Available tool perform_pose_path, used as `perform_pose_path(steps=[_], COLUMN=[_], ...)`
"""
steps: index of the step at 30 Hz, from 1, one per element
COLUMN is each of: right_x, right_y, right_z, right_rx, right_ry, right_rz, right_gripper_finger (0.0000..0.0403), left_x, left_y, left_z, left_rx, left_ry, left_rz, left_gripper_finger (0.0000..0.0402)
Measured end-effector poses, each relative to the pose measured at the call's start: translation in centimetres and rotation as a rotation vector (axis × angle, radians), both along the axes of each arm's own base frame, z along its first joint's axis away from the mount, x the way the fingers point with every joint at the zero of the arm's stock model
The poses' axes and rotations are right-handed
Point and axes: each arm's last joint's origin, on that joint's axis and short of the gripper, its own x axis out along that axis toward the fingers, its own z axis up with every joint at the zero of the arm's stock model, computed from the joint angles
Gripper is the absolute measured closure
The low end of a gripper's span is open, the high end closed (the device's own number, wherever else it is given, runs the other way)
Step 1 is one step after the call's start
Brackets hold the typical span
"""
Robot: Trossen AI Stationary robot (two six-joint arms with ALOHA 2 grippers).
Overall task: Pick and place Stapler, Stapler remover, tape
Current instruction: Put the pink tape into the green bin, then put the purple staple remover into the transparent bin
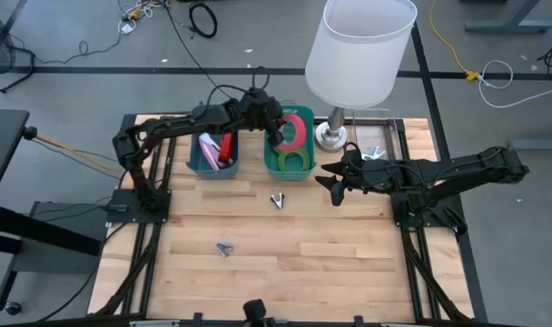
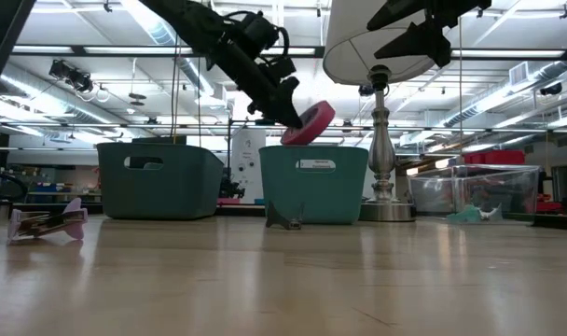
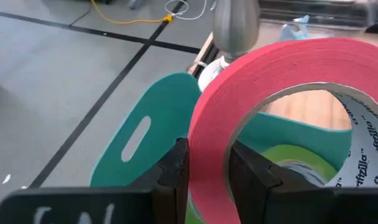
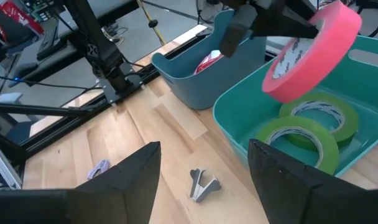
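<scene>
tape (image 1: 299,128), a glossy pink ring, pinched by left hand (image 1: 278,136); right hand (image 1: 329,179) open.

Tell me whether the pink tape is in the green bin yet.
Not yet: the left claw holds the pink tape tilted above the green bin.

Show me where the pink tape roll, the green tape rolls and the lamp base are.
pink tape roll (image 4: 313,53), right wrist view, outer band.
green tape rolls (image 4: 301,140), right wrist view, upper face.
lamp base (image 1: 330,137), high view, metal foot.
</scene>
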Motion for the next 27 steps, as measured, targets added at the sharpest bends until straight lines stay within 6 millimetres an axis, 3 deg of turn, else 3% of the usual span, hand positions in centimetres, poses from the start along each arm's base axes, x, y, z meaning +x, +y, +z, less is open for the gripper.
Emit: perform_pose_path(steps=[7, 19, 27], right_x=[-0.01, -0.04, -0.14], right_y=[0.00, -0.02, -0.01], right_z=[-0.02, -0.10, -0.31], right_rx=[0.000, -0.030, -0.029], right_ry=[0.002, 0.022, 0.047], right_rz=[0.000, 0.014, 0.023], right_gripper_finger=[0.0163, 0.0163, 0.0163], left_x=[0.35, 0.28, 0.26], left_y=[0.30, 0.43, 0.38], left_z=[-0.74, -0.71, -0.68], left_rx=[-0.013, 0.009, 0.008], left_ry=[-0.003, 0.004, 0.006], left_rz=[0.054, 0.101, 0.099], left_gripper_finger=[0.0287, 0.0110, 0.0077])
